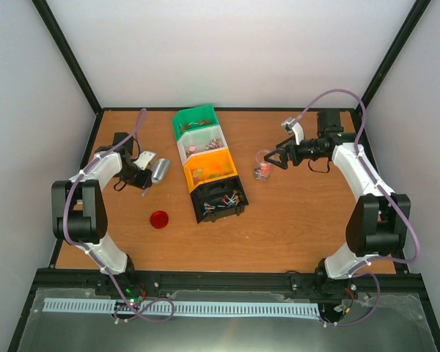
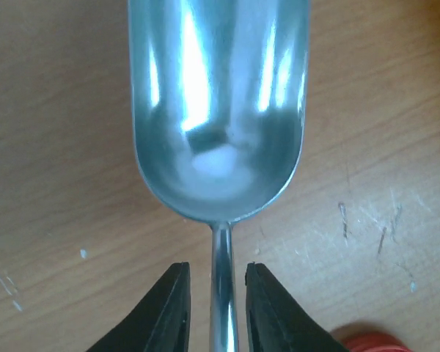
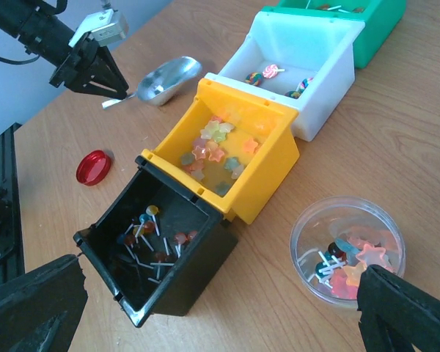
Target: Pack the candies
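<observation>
Left gripper (image 2: 216,308): slightly parted astride handle of empty metal scoop (image 2: 218,110) (parking it?).
Right gripper (image 1: 276,159): spread wide.
Next: cap candies (image 3: 348,264) with round red lid (image 1: 158,219).

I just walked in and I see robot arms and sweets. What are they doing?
Two robot arms are packing candies. The left claw has a finger on each side of the handle of a metal scoop, with small gaps, so it isn't squeezing. The scoop lies empty on the table. The right claw is open wide, with a clear round tub in front of it holding a few candies. More candies sit in four bins. A red lid lies nearby.
</observation>
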{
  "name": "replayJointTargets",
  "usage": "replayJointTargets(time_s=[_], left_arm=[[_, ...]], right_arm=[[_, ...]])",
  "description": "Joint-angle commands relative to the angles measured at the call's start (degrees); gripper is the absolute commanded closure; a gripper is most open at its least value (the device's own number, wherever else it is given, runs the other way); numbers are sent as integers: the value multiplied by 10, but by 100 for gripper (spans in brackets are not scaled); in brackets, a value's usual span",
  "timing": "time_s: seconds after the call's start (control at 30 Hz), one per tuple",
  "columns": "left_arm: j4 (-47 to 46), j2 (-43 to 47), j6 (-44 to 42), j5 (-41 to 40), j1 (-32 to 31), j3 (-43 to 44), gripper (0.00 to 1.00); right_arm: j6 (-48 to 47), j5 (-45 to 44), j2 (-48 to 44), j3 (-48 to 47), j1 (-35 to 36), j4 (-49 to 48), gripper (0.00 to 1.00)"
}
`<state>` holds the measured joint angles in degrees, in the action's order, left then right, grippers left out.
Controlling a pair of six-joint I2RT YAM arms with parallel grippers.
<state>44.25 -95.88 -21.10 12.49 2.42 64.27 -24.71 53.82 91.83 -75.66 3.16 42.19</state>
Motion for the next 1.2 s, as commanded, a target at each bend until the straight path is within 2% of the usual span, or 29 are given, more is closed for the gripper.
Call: replayJointTargets(time_s=[0.0, 0.23, 0.4, 0.57, 0.73, 0.93, 1.17], left_arm=[[50, 15, -7, 2, 4, 10, 70], [94, 25, -23, 31, 4, 58, 69], [128, 80, -95, 62, 4, 59, 51], [193, 120, -225, 78, 2, 18, 42], [186, 131, -274, 48, -26, -36, 42], [127, 97, -240, -17, -88, -66, 44], [89, 31, -218, -56, -113, -54, 50]], right_arm=[[-20, 2, -32, 19, 4, -13, 0], [-31, -17, -30, 2, 4, -10, 0], [-17, -23, -40, 10, 4, -19, 0], [-18, -17, -65, 42, 4, -24, 0], [-1, -19, -86, 78, 10, -65, 0], [-71, -9, -75, 72, 15, -29, 0], [-96, -4, -79, 79, 24, -33, 0]])
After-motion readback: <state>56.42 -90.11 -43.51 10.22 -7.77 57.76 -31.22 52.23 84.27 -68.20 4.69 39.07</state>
